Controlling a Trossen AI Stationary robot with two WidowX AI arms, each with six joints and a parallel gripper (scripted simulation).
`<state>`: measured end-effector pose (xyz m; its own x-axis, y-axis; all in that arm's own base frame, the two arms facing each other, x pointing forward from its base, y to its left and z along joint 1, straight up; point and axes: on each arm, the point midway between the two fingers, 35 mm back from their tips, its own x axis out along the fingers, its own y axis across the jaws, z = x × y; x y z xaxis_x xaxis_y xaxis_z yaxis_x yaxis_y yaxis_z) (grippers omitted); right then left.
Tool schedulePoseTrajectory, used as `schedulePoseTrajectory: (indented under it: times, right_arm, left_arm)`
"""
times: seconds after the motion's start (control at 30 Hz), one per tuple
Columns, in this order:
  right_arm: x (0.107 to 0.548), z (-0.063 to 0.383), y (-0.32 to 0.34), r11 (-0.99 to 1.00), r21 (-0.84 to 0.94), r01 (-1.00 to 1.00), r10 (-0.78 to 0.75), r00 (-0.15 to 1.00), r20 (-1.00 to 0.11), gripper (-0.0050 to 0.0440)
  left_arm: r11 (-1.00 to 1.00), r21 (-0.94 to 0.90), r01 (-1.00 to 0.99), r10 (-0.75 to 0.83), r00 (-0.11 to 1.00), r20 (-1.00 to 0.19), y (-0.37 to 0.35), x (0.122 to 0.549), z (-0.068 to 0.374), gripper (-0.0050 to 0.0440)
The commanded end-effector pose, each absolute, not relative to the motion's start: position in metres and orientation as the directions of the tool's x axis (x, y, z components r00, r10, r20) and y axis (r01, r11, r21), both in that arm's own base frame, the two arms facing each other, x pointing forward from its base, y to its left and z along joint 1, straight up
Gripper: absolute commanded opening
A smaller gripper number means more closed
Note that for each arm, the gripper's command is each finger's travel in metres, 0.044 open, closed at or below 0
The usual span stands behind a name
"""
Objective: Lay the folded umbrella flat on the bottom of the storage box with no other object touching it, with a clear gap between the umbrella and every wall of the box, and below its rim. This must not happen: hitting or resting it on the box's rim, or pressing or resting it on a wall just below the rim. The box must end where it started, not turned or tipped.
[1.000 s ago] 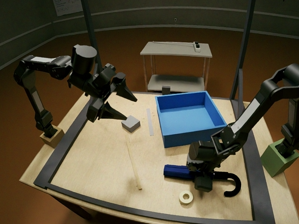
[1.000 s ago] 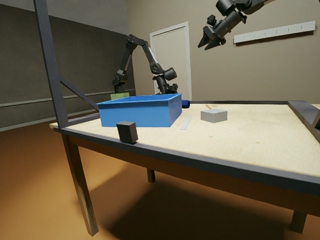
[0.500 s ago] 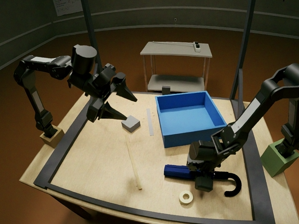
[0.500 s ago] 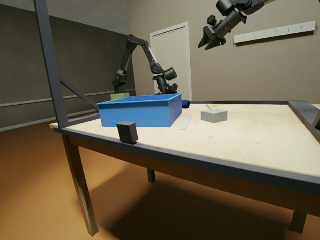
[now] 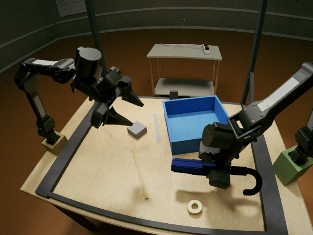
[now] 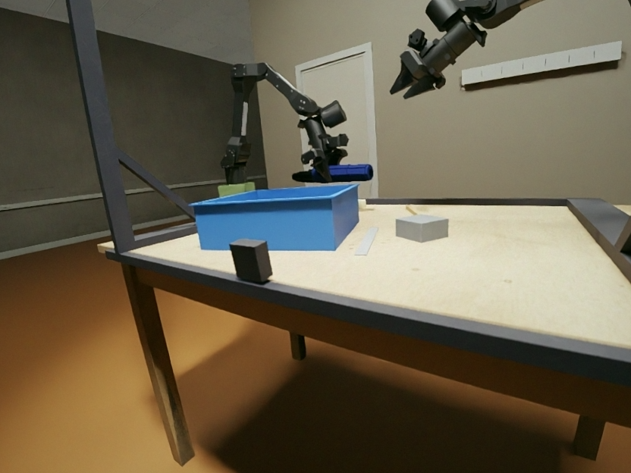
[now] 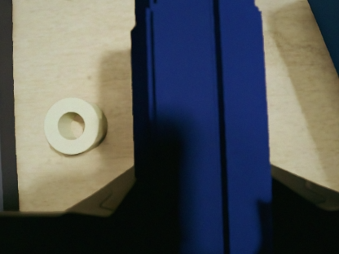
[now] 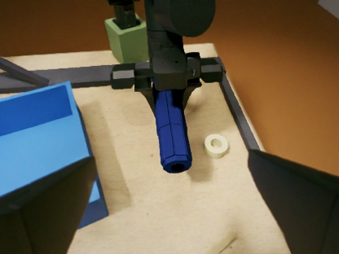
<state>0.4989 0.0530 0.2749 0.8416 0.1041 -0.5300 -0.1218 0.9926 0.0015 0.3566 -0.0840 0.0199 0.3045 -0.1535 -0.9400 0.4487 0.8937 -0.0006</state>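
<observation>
The folded umbrella (image 5: 190, 166) is dark blue with a black hooked handle (image 5: 252, 182). It hangs level above the table, just in front of the near wall of the blue storage box (image 5: 194, 121). My left gripper (image 5: 217, 169) is shut on the umbrella near its handle end. In the left wrist view the umbrella (image 7: 200, 122) fills the space between the fingers. The right wrist view shows the umbrella (image 8: 173, 130) pointing toward it, held by the left gripper (image 8: 169, 87). My right gripper (image 5: 137, 114) is open and empty, high over the table's other side. The box is empty.
A white ring (image 5: 195, 205) lies on the table below the umbrella. A grey block (image 5: 136, 129), a grey strip (image 5: 157, 127) and a thin wooden stick (image 5: 139, 169) lie beside the box. A dark cube (image 6: 250, 260) sits at the table edge behind the box.
</observation>
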Motion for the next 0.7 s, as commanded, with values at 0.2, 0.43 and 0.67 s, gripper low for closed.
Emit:
schedulePoseTrajectory:
  times: [0.2,0.43,0.67]
  right_arm:
    - [0.497,0.29,0.053,0.992,-0.001,-0.124,0.107,0.858,-0.502,0.04]
    - [0.497,0.29,0.053,0.992,-0.001,-0.124,0.107,0.858,-0.502,0.04]
    - [0.503,0.285,0.058,0.975,-0.019,-0.223,0.179,0.828,-0.531,0.04]
  left_arm:
    - [0.895,0.011,0.447,-0.16,0.344,-0.925,-0.086,0.362,0.113,-0.0035]
    - [0.895,0.014,0.446,-0.157,0.345,-0.925,-0.087,0.362,0.12,-0.005]
    - [0.895,0.007,0.446,-0.155,0.325,-0.933,-0.11,0.355,0.111,-0.005]
